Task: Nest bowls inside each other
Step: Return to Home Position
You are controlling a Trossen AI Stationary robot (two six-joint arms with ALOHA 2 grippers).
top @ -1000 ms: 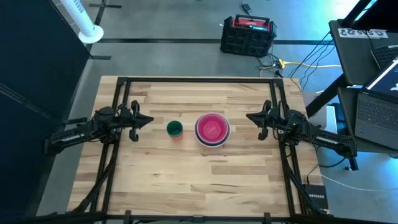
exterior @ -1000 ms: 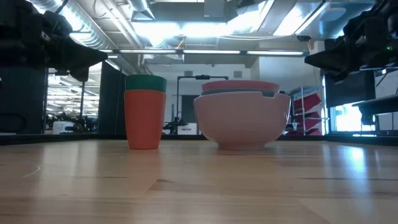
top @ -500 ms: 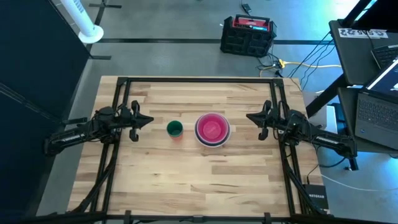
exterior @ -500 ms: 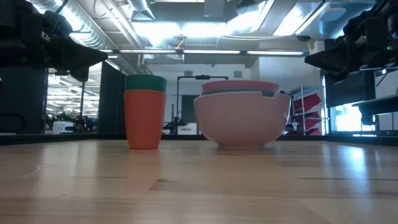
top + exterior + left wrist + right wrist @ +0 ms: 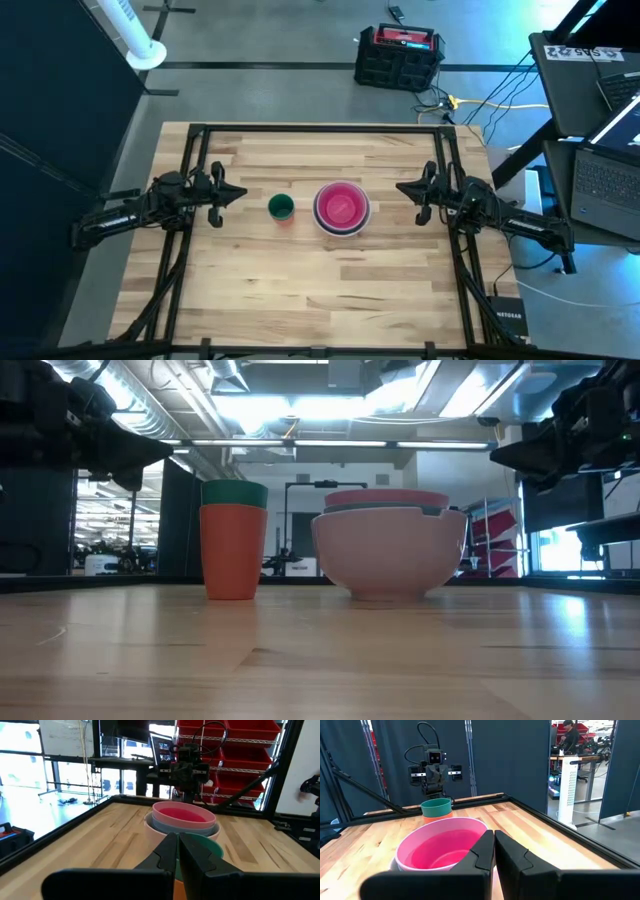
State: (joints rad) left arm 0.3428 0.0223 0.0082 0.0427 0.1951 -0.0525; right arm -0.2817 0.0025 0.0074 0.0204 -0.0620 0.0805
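The bowls stand nested in one stack [image 5: 342, 208] at the table's middle, a magenta bowl [image 5: 440, 847] on top and a pale pink one [image 5: 388, 558] outermost, resting on its base. Left of the stack stands a green cup [image 5: 281, 207] inside a red cup [image 5: 233, 550]. My left gripper [image 5: 241, 193] hovers shut at the table's left, level, pointing at the cups. My right gripper [image 5: 401, 186] hovers shut at the right, level, pointing at the stack. Neither touches anything.
Black frame rails [image 5: 190, 160] run along the table's left, right and far sides. Bare wood lies in front of and behind the bowls. A black and red case [image 5: 399, 55] stands on the floor beyond the far edge, and laptops [image 5: 605, 170] sit at the right.
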